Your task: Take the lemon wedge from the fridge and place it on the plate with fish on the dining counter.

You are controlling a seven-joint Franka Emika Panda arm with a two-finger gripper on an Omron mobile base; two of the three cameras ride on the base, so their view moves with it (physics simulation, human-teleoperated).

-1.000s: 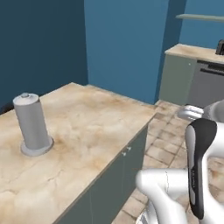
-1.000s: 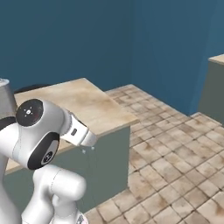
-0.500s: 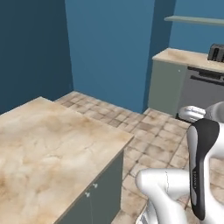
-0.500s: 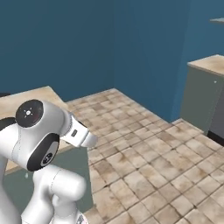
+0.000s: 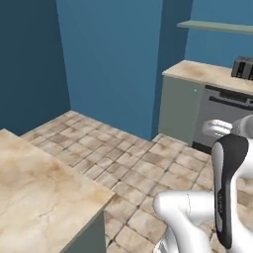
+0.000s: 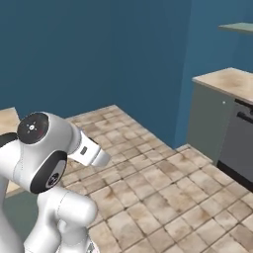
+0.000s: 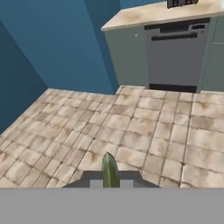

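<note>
Lemon wedge (image 7: 110, 171): thin greenish-yellow sliver standing up at the bottom of the hand view, right where the fingertips sit. I read it as held.
Gripper (image 7: 110, 180): fingers drawn nearly together, with the wedge pinched between them; the tips themselves are mostly hidden by it.
Arm: folded in close to the base, elbow high, in both base views; the hand looks out over tiled floor (image 7: 144, 127).
Dining counter (image 5: 34, 192): a beige marble-look corner at lower left of the left base view; the stretch I can see is bare.
Plate and fish: nothing on the counter stretch I can see.
Surroundings: blue wall (image 5: 108, 59); grey-green cabinet run with a dark appliance front (image 7: 175, 57) under a beige top; a small dark box (image 5: 243, 66) on that top; a shelf (image 5: 217, 25) above.
Done, as I judge it: wedge is out of the fridge and in hand.
Left: bring the base to the part of the counter with the plate, reach over, set the wedge beside the fish, release.
Progress estimate: roughly halfway; carry phase.
</note>
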